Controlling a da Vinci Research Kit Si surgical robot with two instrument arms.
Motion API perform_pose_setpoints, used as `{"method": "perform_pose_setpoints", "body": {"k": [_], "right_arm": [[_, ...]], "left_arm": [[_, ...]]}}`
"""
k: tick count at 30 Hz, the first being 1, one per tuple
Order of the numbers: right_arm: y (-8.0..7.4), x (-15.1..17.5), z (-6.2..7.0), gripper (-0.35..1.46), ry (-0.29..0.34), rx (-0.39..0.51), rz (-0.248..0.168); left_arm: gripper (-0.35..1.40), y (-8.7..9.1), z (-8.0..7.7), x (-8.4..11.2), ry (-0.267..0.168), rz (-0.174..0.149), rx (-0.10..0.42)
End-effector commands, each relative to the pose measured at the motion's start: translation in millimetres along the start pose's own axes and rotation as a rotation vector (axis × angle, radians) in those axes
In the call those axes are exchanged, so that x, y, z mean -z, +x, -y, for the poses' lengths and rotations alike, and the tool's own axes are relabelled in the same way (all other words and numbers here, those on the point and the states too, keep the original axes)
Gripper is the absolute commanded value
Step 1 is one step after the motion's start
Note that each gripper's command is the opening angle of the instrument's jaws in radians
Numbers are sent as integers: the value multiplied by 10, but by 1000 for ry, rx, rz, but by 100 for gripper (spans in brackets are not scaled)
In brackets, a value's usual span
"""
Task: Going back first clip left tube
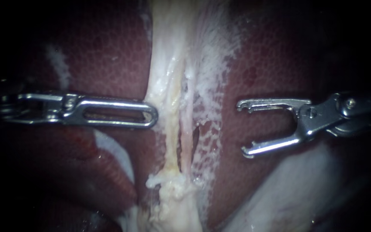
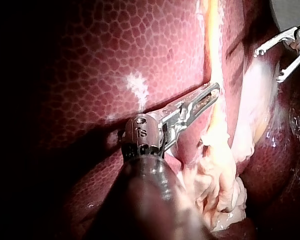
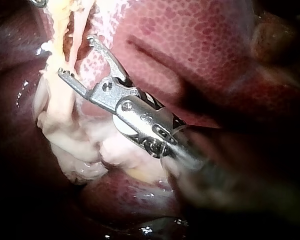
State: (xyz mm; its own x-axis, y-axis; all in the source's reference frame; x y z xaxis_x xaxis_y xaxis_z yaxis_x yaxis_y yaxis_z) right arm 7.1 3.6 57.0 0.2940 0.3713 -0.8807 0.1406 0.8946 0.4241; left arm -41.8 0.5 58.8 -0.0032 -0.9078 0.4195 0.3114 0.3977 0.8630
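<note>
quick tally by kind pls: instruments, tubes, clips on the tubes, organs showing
instruments: 2 (left instrument, right instrument)
tubes: 2 (left tube, right tube)
clips: 0 seen on either tube
organs: 1 (liver)
total: 5

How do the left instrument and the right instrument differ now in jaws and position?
The left instrument holds its jaws together; the right instrument holds them wide apart, with nothing between. The left instrument's tip reaches the edge of the pale tubes; the right instrument lies apart from them, over the liver. The left jaws are broad with a long slot; the right jaws are thin with small hooked tips. Both point toward the tubes.
</note>
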Motion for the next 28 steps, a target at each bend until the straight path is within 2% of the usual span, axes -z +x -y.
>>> {"method": "perform_pose_setpoints", "body": {"k": [1, 28], "right_arm": [[0, 0, 1, 60, 0, 0, 0], [0, 3, 4, 60, 1, 0, 0]], "left_arm": [[-35, 1, 0, -1, -1, 0, 0], [-35, 3, -1, -7, 2, -2, -1]]}}
